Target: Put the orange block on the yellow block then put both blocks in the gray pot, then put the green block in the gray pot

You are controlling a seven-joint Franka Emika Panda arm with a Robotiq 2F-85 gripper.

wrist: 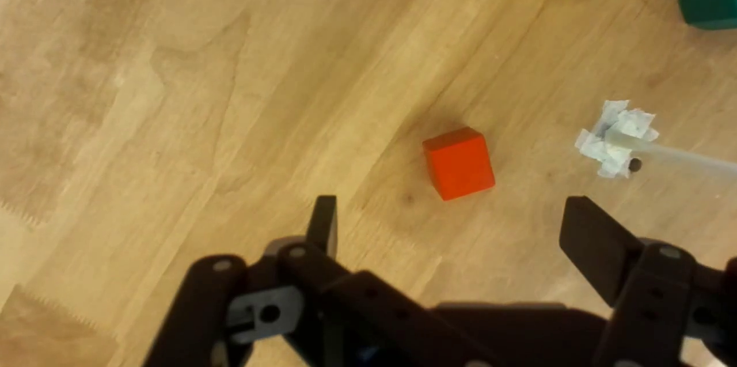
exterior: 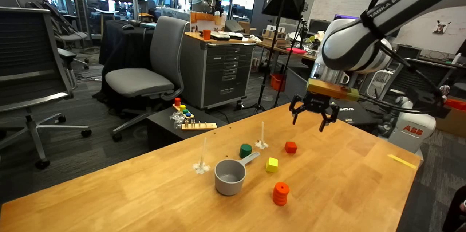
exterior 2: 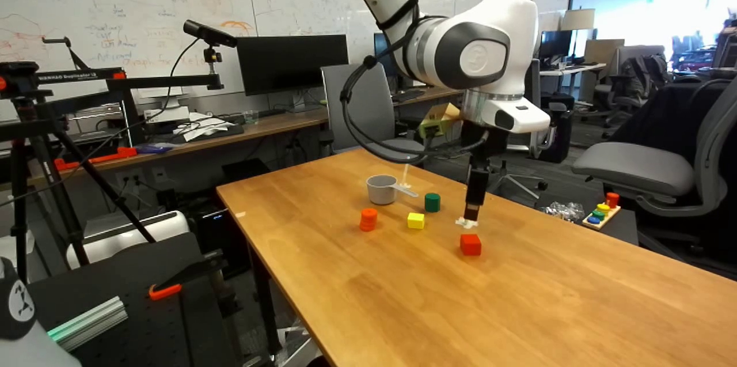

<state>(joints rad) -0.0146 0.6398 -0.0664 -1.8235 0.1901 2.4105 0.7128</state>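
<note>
Picking up the orange block (wrist: 460,166), a small red-orange cube resting on the wooden table (exterior: 338,184), is, we judge, the step in hand. Above the table, near it, hangs the gripper (exterior: 308,125), its fingers (wrist: 599,246) spread wide with nothing between them. In the wrist view we find the cube beyond the fingertips, roughly midway across their span, its faces turned slightly against them. To grasp well, we would centre over it, turn the wrist a little so both pads meet flat sides, then come straight down, watching that the nearer finger does not brush the white rod (exterior: 262,132) standing close by. A level hold should make the stacking easier: the yellow block (exterior: 272,165) stands near, between the cube and the gray pot (exterior: 228,189), and its small top calls for a gentle release. The green block (exterior: 245,150) sits just beside the pot.

As for pose, the robot arm (exterior: 358,46) reaches in from high up in both exterior views, bends at the wrist, and points the gripper down, close to upright. In an exterior view we meet the gripper (exterior 2: 473,214) edge-on, so its spread cannot be judged there.
</note>
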